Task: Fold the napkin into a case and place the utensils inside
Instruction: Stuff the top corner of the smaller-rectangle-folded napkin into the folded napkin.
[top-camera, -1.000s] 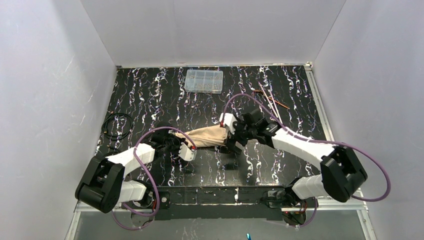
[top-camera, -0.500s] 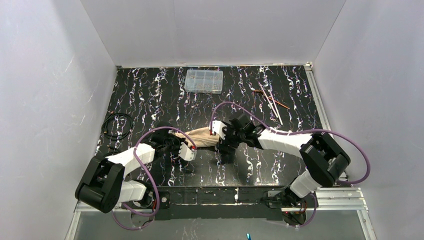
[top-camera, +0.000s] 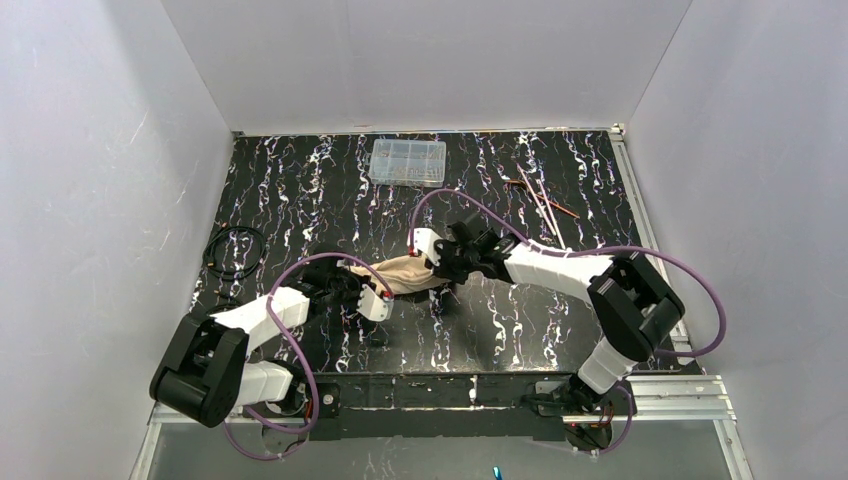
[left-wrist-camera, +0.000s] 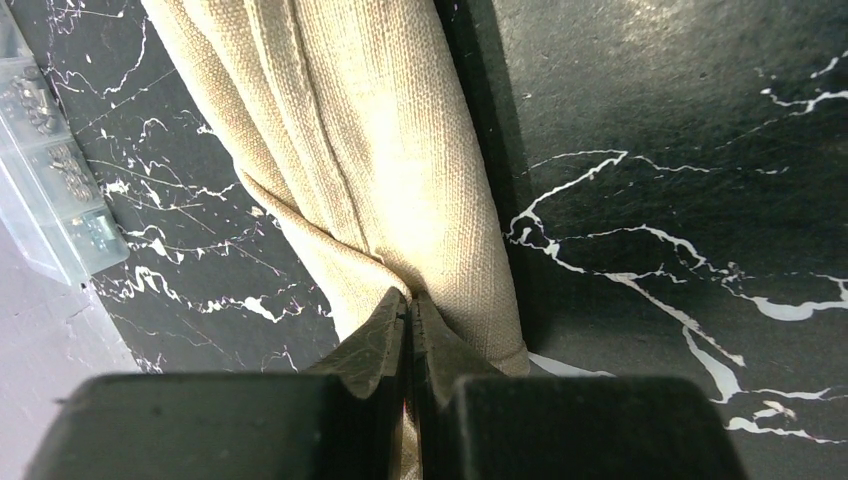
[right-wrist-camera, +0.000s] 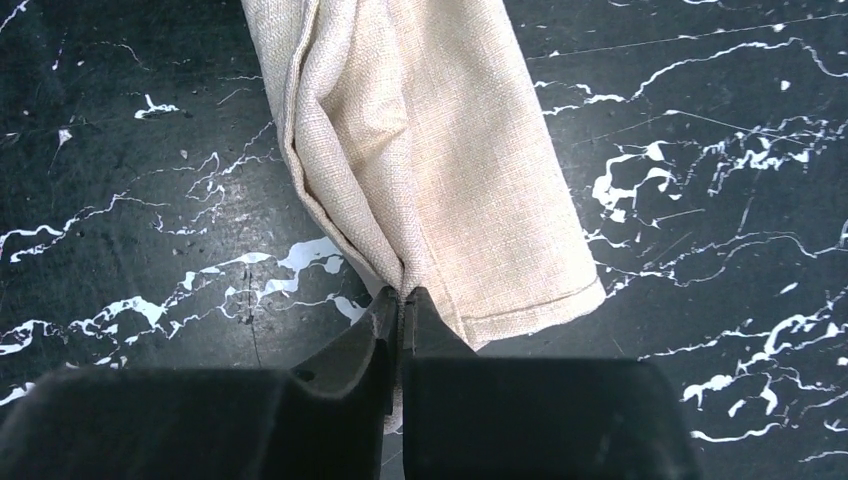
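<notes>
Right end effector (right-wrist-camera: 402, 296) pinches napkin (right-wrist-camera: 440, 150)

the top camera looks down on the whole desk (top-camera: 300, 180). both wrist cameras look from close, sharing the napkin (top-camera: 402, 276).

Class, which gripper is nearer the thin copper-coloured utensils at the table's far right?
Right. The right gripper, shut on the beige cloth napkin, sits left of the utensils; the left gripper, on the napkin's other end, farther left.
</notes>
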